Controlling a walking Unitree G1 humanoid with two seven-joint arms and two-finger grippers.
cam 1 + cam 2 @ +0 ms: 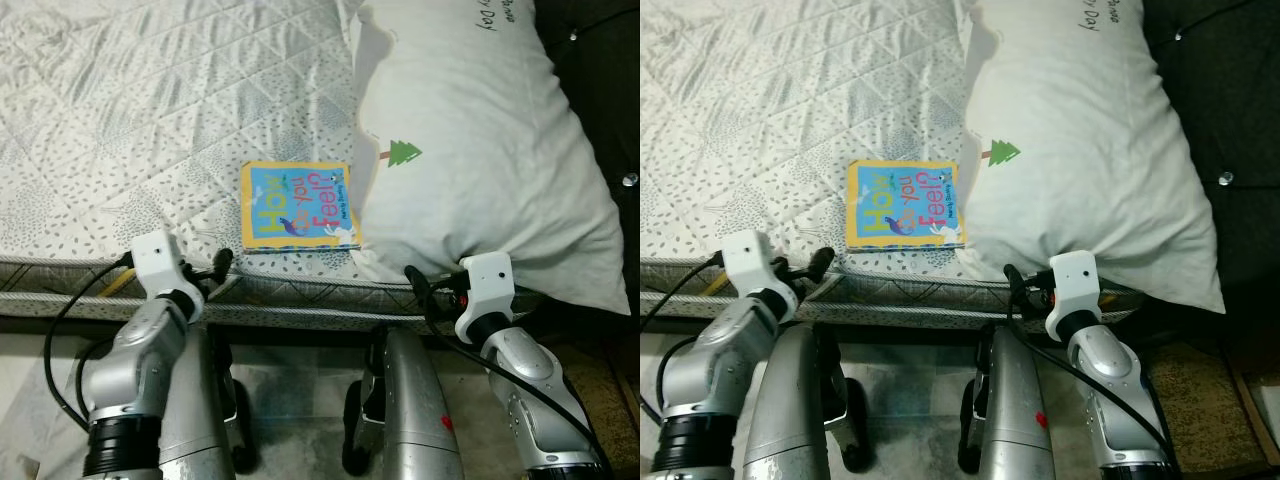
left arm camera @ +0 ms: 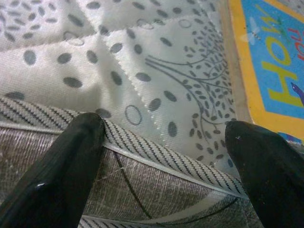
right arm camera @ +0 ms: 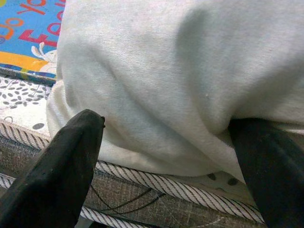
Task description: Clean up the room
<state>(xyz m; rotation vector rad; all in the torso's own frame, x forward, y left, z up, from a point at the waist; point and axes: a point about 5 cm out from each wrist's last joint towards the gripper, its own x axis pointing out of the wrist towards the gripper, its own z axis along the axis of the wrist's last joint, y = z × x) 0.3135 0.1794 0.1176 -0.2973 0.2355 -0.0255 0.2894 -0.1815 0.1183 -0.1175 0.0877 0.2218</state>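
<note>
Along mattress edge point(image 2: 142, 156), left gripper point(image 2: 164, 137) spread beside book point(image 1: 298, 205), right gripper point(image 3: 173, 142) spread under pillow point(image 3: 190, 71).

Your head views look down on bed point(image 1: 150, 120); wrist views sit close at mattress edge, sharing book point(image 1: 298, 205).

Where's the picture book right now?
The picture book lies flat on the mattress near its front edge, its right side touching the white pillow, ahead of and between both grippers.

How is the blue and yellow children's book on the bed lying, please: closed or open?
Closed: the blue and yellow children's book lies flat on the quilted mattress, front cover up.
</note>
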